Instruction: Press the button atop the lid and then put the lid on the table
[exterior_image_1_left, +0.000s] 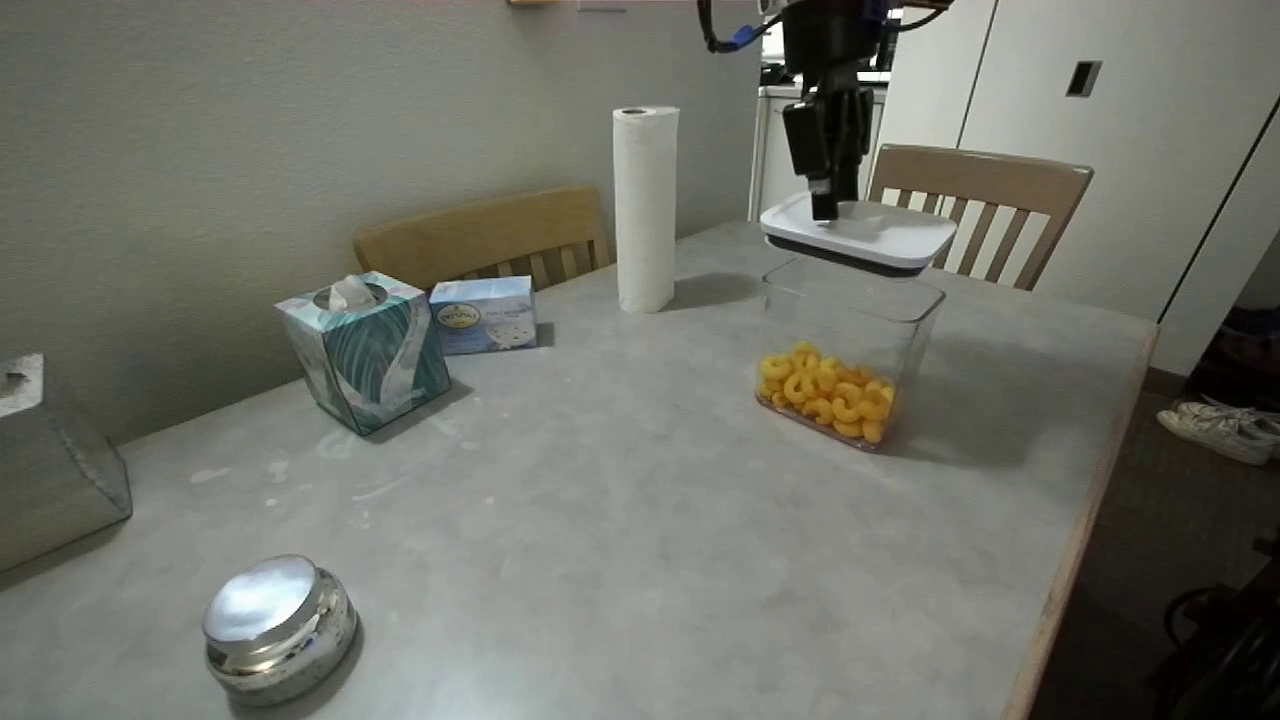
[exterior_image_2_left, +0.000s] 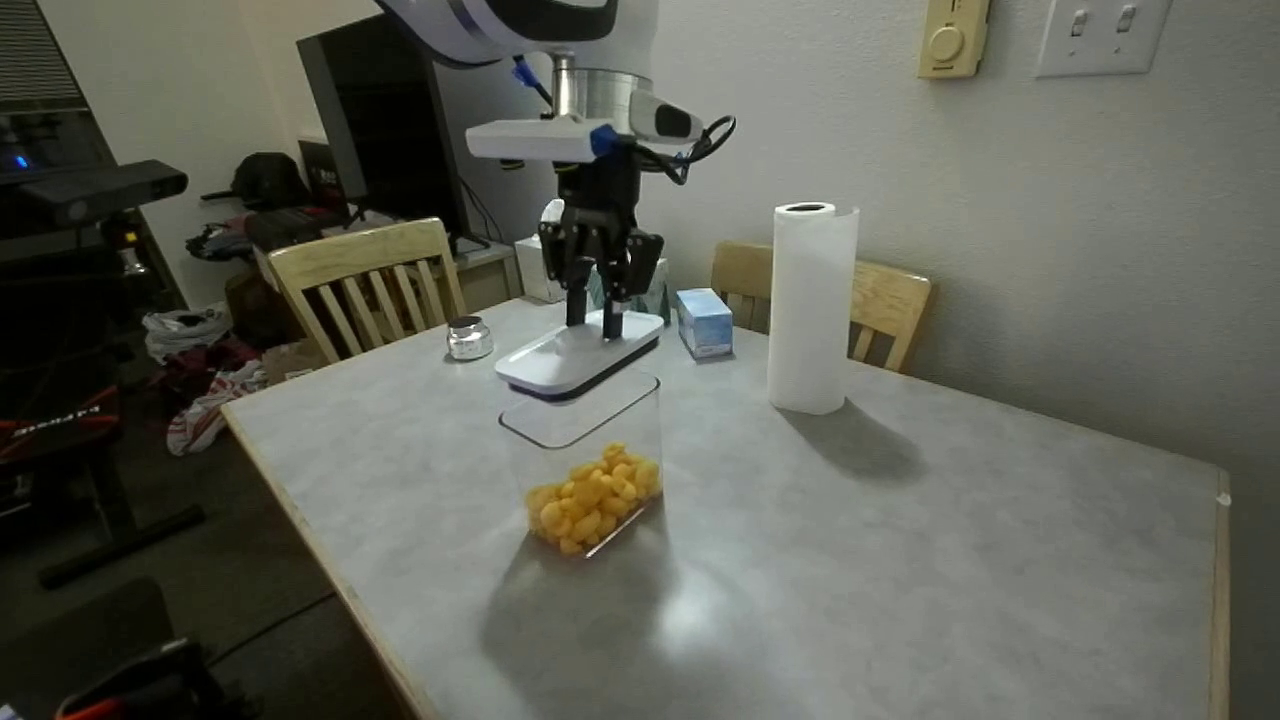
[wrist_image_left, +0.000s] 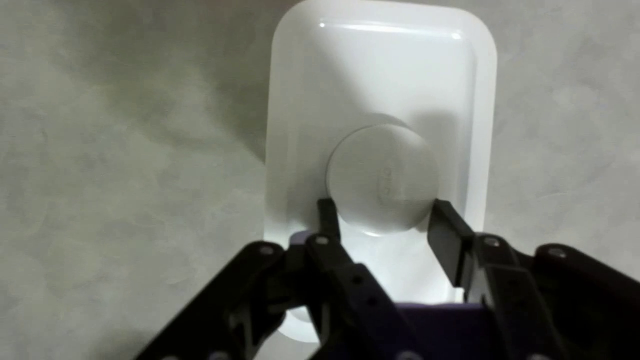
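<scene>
Two fingers (wrist_image_left: 448, 237) of your gripper (wrist_image_left: 382, 204) pinch the raised round button (wrist_image_left: 382, 175), the handle by which you hold the white lid (exterior_image_1_left: 890, 235) above the clear food container (exterior_image_1_left: 835, 335), not yet on the table (exterior_image_1_left: 600, 500).

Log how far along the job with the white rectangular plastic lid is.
Done: the round white plastic button stands raised, so popped up; the white rectangular plastic lid is off the clear boxy plastic-looking container. Under way: the black two-fingered hand grips the button, holding the lid above the container's open top. Remaining: the lid, in midair, must reach the flat light grey table and be released.
</scene>
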